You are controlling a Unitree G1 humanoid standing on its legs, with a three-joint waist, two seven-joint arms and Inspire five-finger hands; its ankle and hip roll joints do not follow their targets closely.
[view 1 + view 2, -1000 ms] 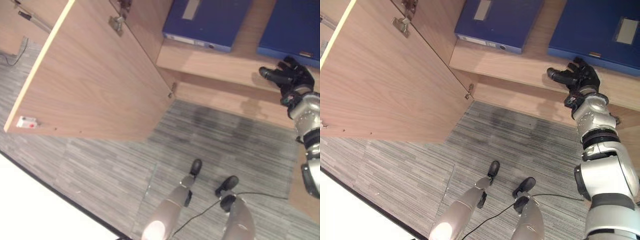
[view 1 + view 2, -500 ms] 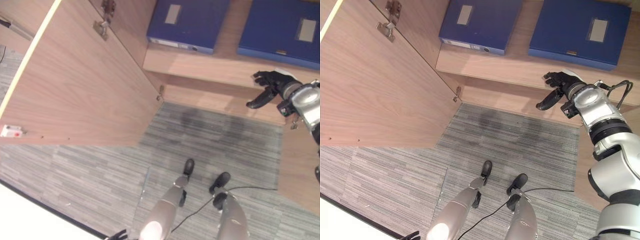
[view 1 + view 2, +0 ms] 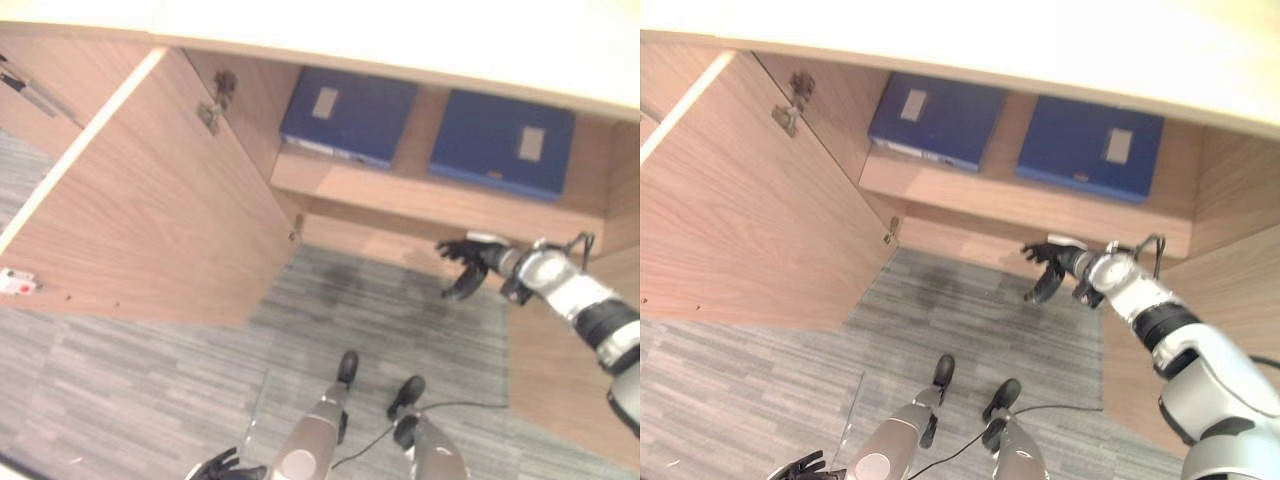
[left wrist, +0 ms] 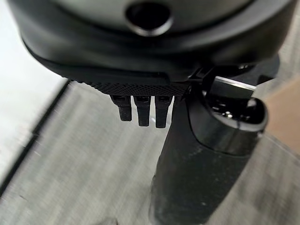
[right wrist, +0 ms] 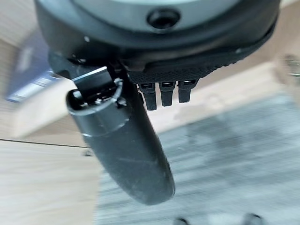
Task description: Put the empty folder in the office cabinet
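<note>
Since the earlier frames the right hand (image 3: 1052, 268) has been drawn back and lowered from the shelf edge, and the view has pulled away so the cabinet top (image 3: 1060, 45) is seen. Nothing is held in that hand; its fingers are spread loosely. Just above the hand, on the shelf (image 3: 1040, 200), two blue folders (image 3: 1092, 147) lie flat side by side, each with a pale label, well inside the cabinet. Away to the left, the cabinet door (image 3: 150, 220) stands open. The left hand (image 3: 222, 466) hangs low, loosely open and empty.
</note>
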